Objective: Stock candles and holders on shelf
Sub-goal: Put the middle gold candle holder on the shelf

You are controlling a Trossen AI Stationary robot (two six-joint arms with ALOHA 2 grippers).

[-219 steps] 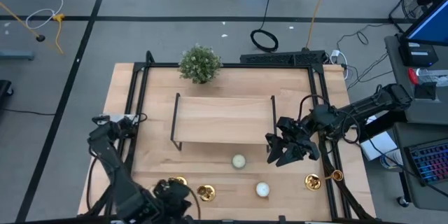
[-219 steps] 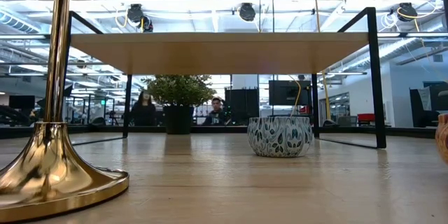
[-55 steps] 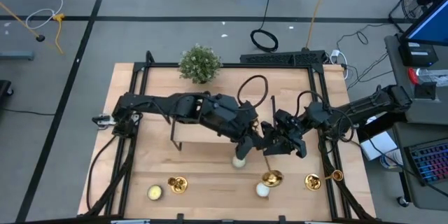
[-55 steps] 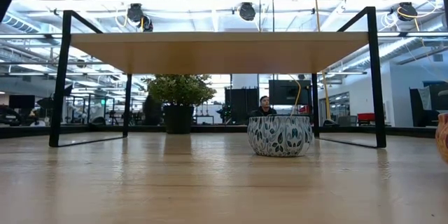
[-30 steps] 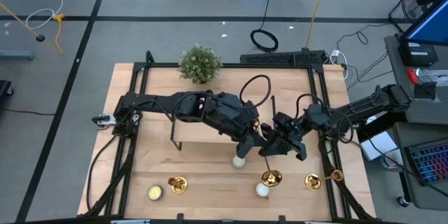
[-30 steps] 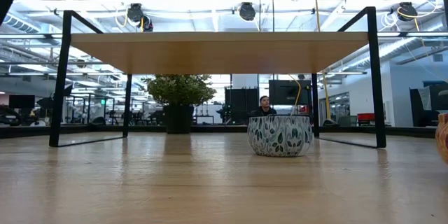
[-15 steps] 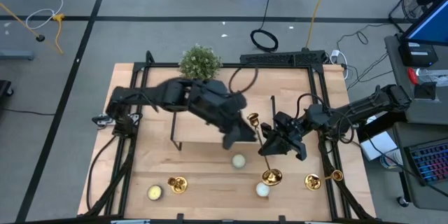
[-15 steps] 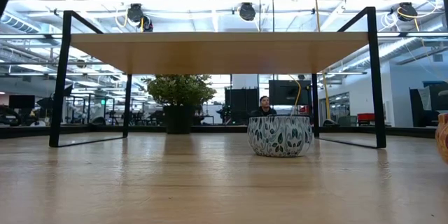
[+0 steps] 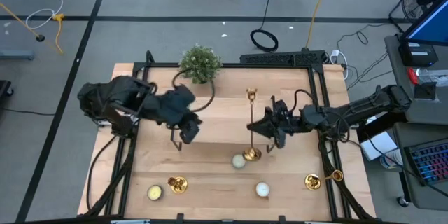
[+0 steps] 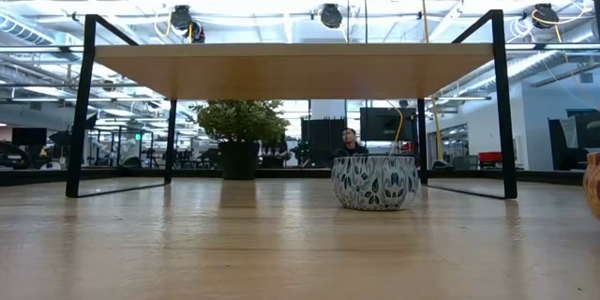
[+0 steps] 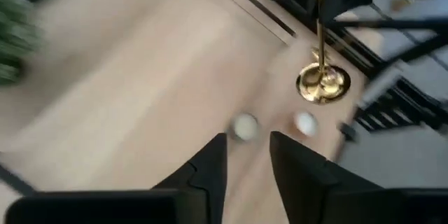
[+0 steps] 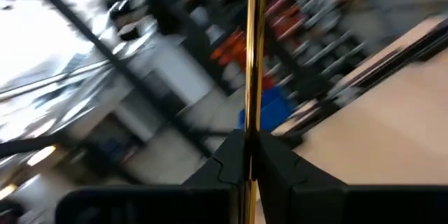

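Note:
My right gripper [image 9: 264,130] is shut on a gold candlestick [image 9: 251,122] at the shelf's [image 9: 217,115] right part. Its cup [image 9: 251,96] shows over the shelf, its base [image 9: 252,154] by the shelf's front edge. My left gripper [image 9: 187,134] is open and empty [image 11: 247,157] over the shelf's left end. Two more candlesticks [image 9: 176,183] [image 9: 313,180] stand near the table's front. A greenish-white candle [image 9: 239,160], a white one [image 9: 262,190] and a yellowish one [image 9: 155,192] sit on the table. My right gripper pinches the candlestick's thin stem [image 12: 250,122] between its two fingers, about midway along it. The fingers come level from the table's right side and lie across the stem. The candlestick is clear of the table, cup toward the far edge, base toward the near edge.
A small green plant [image 9: 200,63] stands behind the shelf at the table's far edge. Black frame rails [image 9: 136,112] run along the table's left and right sides. In the low view the patterned candle pot [image 10: 375,182] stands in front of the shelf's legs [image 10: 503,103].
My left gripper has drawn away from the candlestick toward the table's left edge and now is over the shelf's left end. My right gripper has carried the candlestick up toward the far edge and a little left, so its base has left the white candle's side.

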